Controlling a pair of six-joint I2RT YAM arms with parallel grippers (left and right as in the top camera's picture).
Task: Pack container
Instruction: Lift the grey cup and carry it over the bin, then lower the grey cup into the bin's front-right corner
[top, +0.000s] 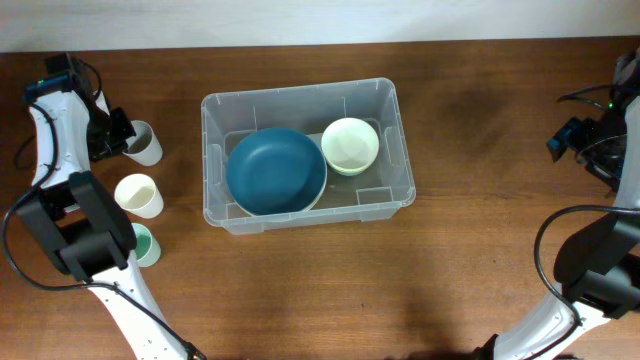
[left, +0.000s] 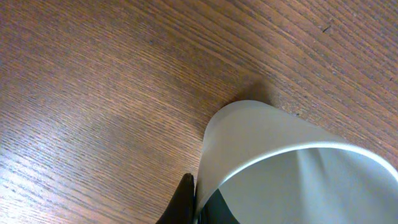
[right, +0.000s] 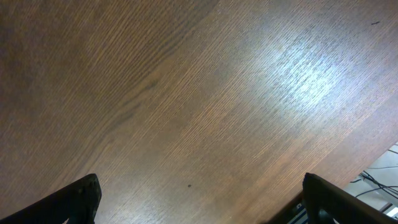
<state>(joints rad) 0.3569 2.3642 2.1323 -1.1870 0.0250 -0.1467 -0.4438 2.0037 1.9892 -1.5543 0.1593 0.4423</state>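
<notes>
Overhead cam straight down on table (top: 480, 250); wrist cams close, angled; left shares cup (top: 145, 145) w/ overhead

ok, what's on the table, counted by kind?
Bowls: 2 (blue bowl, pale green bowl, both in the container)
Cups: 3 (grey cup in the left end effector, cream cup, green cup)
Container: 1
Total: 6
</notes>
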